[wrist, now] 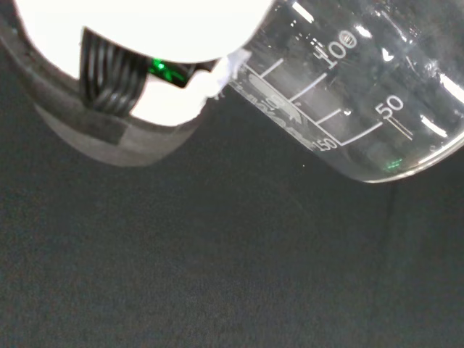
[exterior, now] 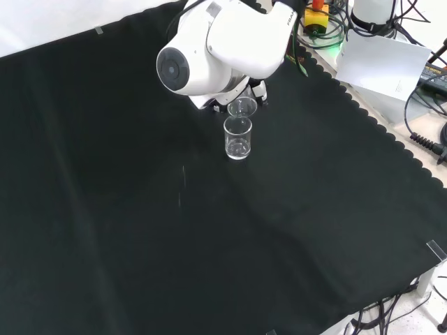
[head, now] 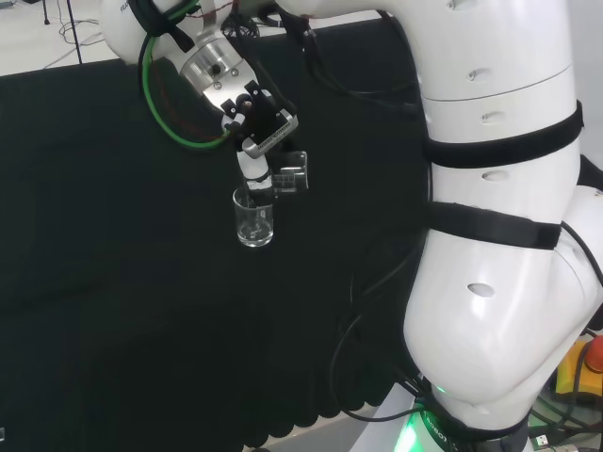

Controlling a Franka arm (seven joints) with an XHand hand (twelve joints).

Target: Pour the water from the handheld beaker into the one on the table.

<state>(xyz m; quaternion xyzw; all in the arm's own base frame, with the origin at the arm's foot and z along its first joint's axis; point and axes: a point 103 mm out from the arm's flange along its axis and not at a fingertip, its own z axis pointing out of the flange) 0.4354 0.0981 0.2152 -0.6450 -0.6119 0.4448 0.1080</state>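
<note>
Fingers of the black and white hand curl round a small clear graduated glass beaker, tipped over an upright clear glass beaker mid-surface, toward the far edge in the front view. Any misalignment of rims would spill nothing, as the tipped beaker looks empty.

My arm is made of big, rounded, glossy white links, and two black bands wrap the thick one in the head view. Small oval recesses dot its shell. A round grey cap closes the end of one link in the front view. A green cable loops beside my silver wrist flange, with black cables running along it. My hand is black and white, with a small ribbed grey block on it. A green light glows at my base.
</note>
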